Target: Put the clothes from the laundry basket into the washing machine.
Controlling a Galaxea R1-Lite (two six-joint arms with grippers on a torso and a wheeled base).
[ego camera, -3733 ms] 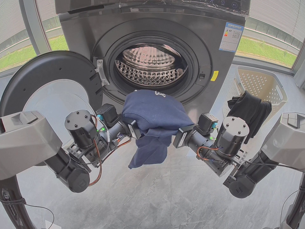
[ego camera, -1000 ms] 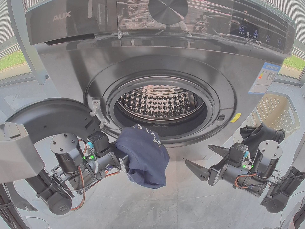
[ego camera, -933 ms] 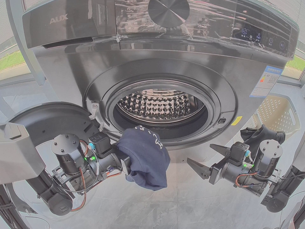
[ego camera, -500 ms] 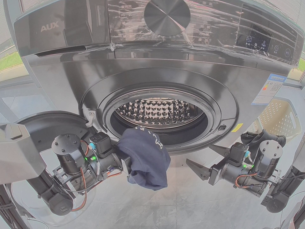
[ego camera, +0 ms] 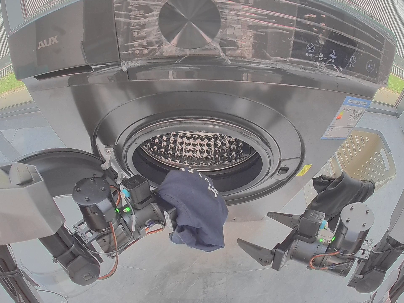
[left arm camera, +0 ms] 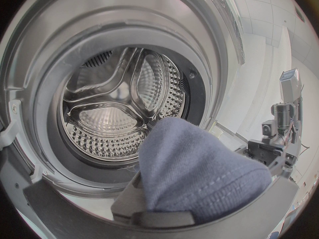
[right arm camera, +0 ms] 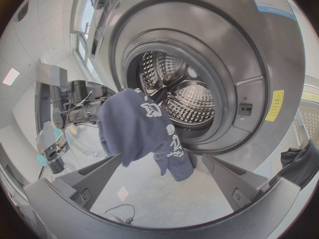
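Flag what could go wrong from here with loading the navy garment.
1. The navy garment hangs in a bunch below the drum opening's lower rim, so its loose end may catch there or trail outside.
2. The open door sits close beside the left arm; pushing forward could knock it.
3. The right gripper is open close to the black clothes draped over the laundry basket and might snag them.

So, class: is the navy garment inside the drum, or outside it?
Outside. The navy garment hangs from the left gripper before the opening; the drum behind shows bare metal.
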